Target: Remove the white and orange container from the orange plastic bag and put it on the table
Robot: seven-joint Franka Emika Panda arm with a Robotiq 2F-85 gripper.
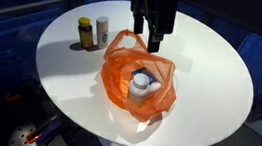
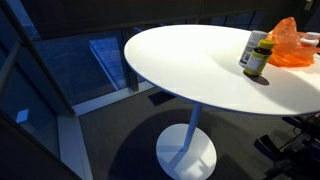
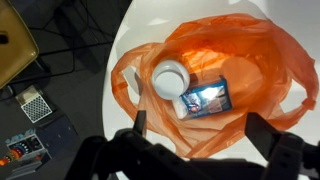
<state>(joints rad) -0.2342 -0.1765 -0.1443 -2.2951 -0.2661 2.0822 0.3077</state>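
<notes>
The orange plastic bag (image 1: 119, 87) lies open in the middle of the round white table (image 1: 210, 88). It also shows in the wrist view (image 3: 250, 60) and at the right edge of an exterior view (image 2: 288, 48). Inside it stands the white and orange container (image 1: 142, 82). From the wrist only its round white cap (image 3: 170, 80) shows, next to a flat blue-and-white packet (image 3: 206, 100). My gripper (image 1: 150, 45) hangs open and empty above the far side of the bag, apart from it. Its two fingers (image 3: 200, 135) frame the bag's near edge in the wrist view.
A dark bottle with a yellow cap (image 1: 84, 33) and a white-capped bottle (image 1: 102, 29) stand together near the table's far edge; they also show in an exterior view (image 2: 257, 55). The table stands on a white pedestal foot (image 2: 186, 152). Cables and gear lie on the floor (image 3: 30, 120).
</notes>
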